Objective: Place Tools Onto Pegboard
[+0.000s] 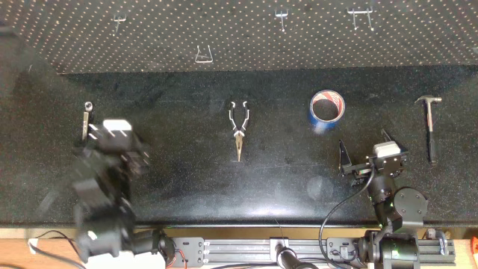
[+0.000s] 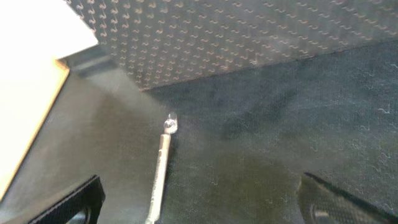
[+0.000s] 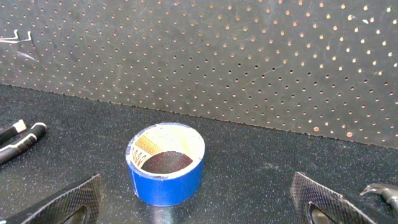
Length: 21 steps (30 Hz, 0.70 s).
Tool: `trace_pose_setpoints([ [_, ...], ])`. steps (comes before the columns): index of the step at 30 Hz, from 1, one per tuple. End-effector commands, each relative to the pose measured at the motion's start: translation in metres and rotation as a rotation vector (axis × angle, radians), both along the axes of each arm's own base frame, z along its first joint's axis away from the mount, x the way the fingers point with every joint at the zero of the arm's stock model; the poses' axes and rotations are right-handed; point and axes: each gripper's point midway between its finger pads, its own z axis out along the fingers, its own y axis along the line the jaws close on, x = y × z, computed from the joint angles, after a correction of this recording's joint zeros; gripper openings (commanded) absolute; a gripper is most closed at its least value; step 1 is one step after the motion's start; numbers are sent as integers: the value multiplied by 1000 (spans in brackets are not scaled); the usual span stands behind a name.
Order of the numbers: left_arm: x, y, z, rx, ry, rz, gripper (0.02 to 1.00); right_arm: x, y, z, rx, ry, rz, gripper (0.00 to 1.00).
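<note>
A silver wrench (image 1: 87, 119) lies at the table's far left, and in the left wrist view the wrench (image 2: 160, 169) lies just ahead of my open left gripper (image 2: 200, 190), nearer to one finger, untouched. The left arm (image 1: 112, 142) looks blurred from above, beside the wrench. Black-handled pliers (image 1: 239, 128) lie in the middle. A blue tape roll (image 1: 326, 107) stands right of centre. A hammer (image 1: 429, 128) lies at the far right. My right gripper (image 1: 366, 151) is open and empty, low over the table in front of the tape roll (image 3: 166, 163).
The pegboard (image 1: 239, 30) rises along the back edge with several metal hooks (image 1: 204, 54). Pliers handles (image 3: 18, 140) and the hammer head (image 3: 380, 191) flank the tape in the right wrist view. A pale board (image 2: 25, 106) borders the table's left side.
</note>
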Motion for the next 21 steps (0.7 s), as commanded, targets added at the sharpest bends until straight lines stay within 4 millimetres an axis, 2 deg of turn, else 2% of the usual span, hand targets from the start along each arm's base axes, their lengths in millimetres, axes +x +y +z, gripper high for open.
trace_pose_setpoints([
  [1,2,42,13,-127,317,123,993,-1,2,-1,16,-1,9,980],
  [4,-5,70,12,-278,474,211,993,-1,2,-1,16,-1,9,980],
  [6,-4,86,13,-384,484,239,993,-1,2,-1,16,-1,9,980],
  [7,-2,96,10,-442,485,208,993,-1,2,-1,16,-1,9,982],
  [10,-7,119,-7,-454,529,189,993,-1,2,-1,16,-1,9,980],
  [13,-6,133,-44,-516,622,197,993,-1,2,-1,16,-1,9,980],
  [17,14,147,-95,-569,698,182,993,-1,2,-1,16,-1,9,980],
  [21,29,146,-131,-594,789,153,996,-1,2,-1,16,-1,9,980],
])
